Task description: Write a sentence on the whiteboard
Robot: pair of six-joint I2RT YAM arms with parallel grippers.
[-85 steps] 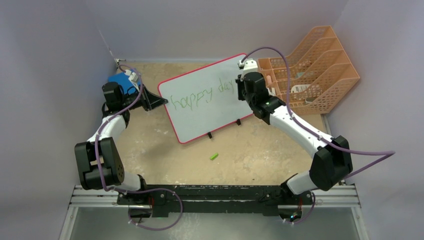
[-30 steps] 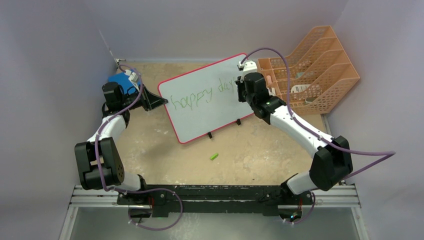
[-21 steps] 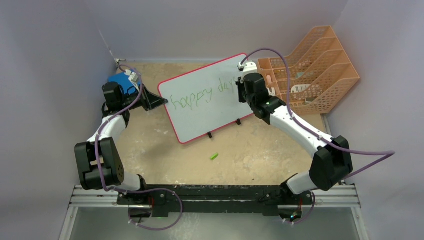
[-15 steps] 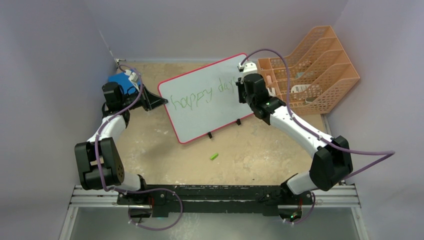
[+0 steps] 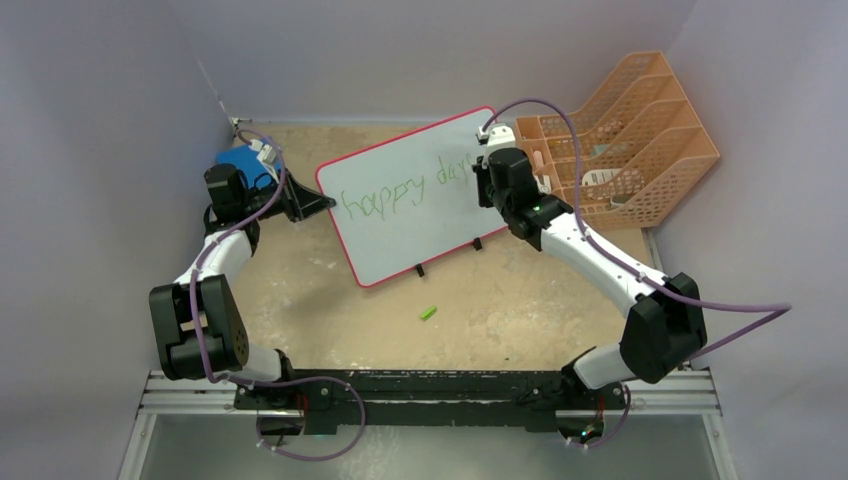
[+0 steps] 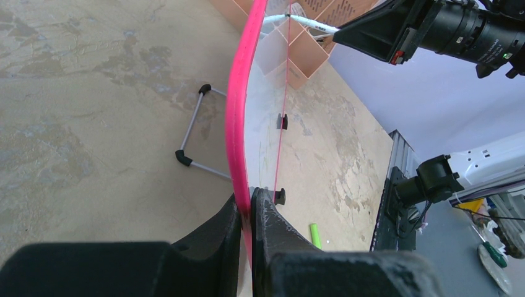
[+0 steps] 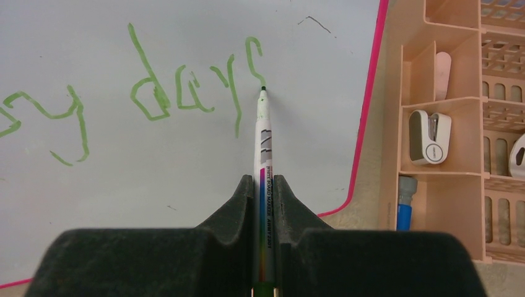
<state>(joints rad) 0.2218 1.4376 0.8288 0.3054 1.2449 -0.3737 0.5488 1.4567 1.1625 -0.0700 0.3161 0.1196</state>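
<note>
The whiteboard (image 5: 410,235), white with a red rim, stands tilted on small black feet at mid-table. The sentence (image 5: 400,196) runs across it in green cursive and reads "happy days". My left gripper (image 5: 322,205) is shut on the whiteboard's left edge; in the left wrist view its jaws (image 6: 246,199) pinch the red rim (image 6: 238,93). My right gripper (image 7: 264,180) is shut on a whiteboard marker (image 7: 263,139). The marker's tip touches the board at the lower end of the last "s" (image 7: 254,59). From above, the right gripper (image 5: 481,180) sits at the board's right end.
An orange desk organiser (image 5: 625,140) stands just right of the board, holding a stapler (image 7: 429,136) and a blue-tipped pen (image 7: 403,210). A green marker cap (image 5: 428,313) lies on the table in front of the board. A blue pad (image 5: 238,160) sits behind the left arm.
The right gripper has crept slightly down the board, and a final "s" has been added after "day". The left arm and the board have not moved.
</note>
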